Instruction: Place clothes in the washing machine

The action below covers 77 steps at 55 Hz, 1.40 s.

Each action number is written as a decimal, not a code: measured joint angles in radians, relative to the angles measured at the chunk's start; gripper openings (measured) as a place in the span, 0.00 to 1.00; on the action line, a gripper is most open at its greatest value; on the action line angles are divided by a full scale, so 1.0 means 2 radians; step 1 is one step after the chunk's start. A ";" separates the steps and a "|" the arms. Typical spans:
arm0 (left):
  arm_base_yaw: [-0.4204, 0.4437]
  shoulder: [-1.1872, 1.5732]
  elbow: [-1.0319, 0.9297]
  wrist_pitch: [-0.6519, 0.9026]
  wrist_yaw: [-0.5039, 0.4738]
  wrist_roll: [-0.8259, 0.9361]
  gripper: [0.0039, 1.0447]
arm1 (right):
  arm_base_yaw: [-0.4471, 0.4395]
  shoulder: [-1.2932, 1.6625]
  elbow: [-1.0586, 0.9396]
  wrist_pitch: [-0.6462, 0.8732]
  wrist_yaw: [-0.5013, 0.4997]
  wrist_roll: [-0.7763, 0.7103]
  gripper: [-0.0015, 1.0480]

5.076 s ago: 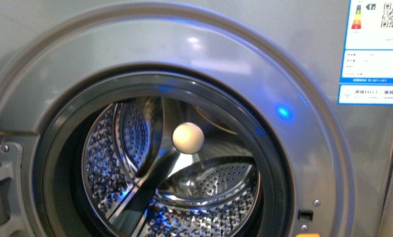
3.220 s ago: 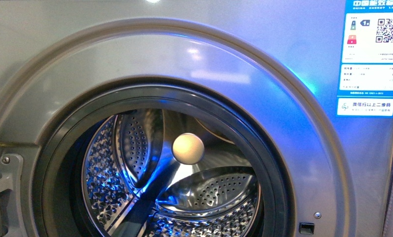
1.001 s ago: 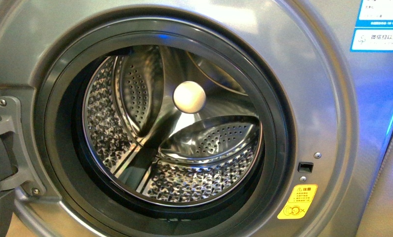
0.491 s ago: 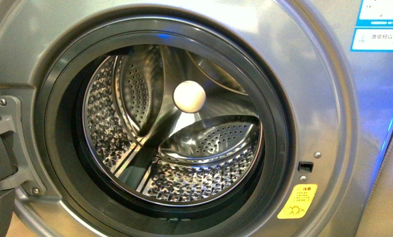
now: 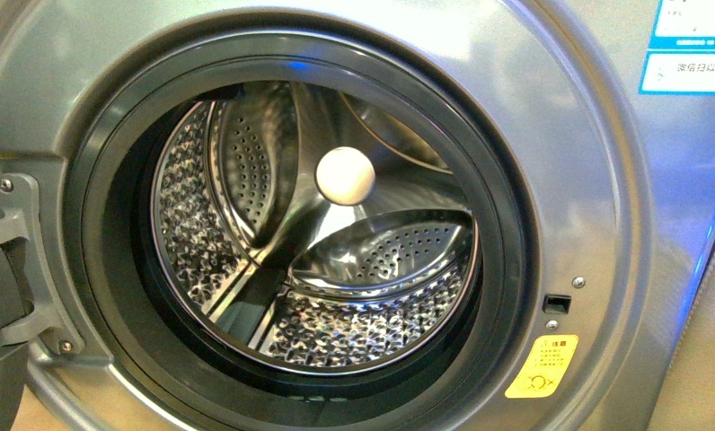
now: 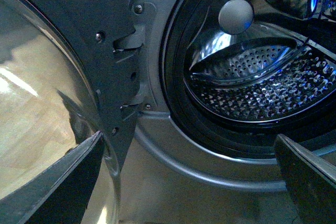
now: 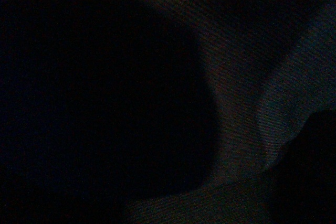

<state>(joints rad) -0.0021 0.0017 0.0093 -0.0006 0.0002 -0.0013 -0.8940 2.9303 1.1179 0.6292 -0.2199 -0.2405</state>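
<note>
Washing machine (image 5: pixel 596 180) fills the front view, silver-grey, with its porthole uncovered. The glass door (image 6: pixel 37 93) stands swung aside on its hinge (image 5: pixel 13 233). Inside the dark gasket (image 5: pixel 508 260), the perforated steel drum (image 5: pixel 363 337) holds only its white hub (image 5: pixel 345 176), so loading looks not yet begun. The clothes appear in no legible view. The right wrist view is dark, so I cannot tell whether the right gripper holds anything. The left gripper (image 6: pixel 188 136) hangs spread wide and empty before the mouth. Nothing bars the opening; a yellow warning sticker (image 5: pixel 541 366) sits beside it.
</note>
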 joint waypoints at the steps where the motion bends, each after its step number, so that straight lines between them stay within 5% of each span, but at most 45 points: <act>1: 0.000 0.000 0.000 0.000 0.000 0.000 0.94 | -0.001 0.000 0.001 -0.001 0.001 0.000 0.86; 17: 0.000 0.000 0.000 0.000 0.000 0.000 0.94 | -0.013 -0.015 -0.011 -0.002 0.002 0.012 0.45; 32: 0.000 0.000 0.000 0.000 0.000 0.000 0.94 | -0.030 -0.131 -0.087 -0.024 -0.054 0.059 0.08; 56: 0.000 0.000 0.000 0.000 0.000 0.000 0.94 | -0.089 -0.477 -0.196 -0.127 -0.198 0.068 0.06; 77: 0.000 0.000 0.000 0.000 0.000 0.000 0.94 | -0.096 -0.773 -0.116 -0.225 -0.309 0.137 0.06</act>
<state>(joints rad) -0.0017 0.0017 0.0093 -0.0006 0.0002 -0.0013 -1.0863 1.3838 0.8856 0.1783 -0.8371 0.0338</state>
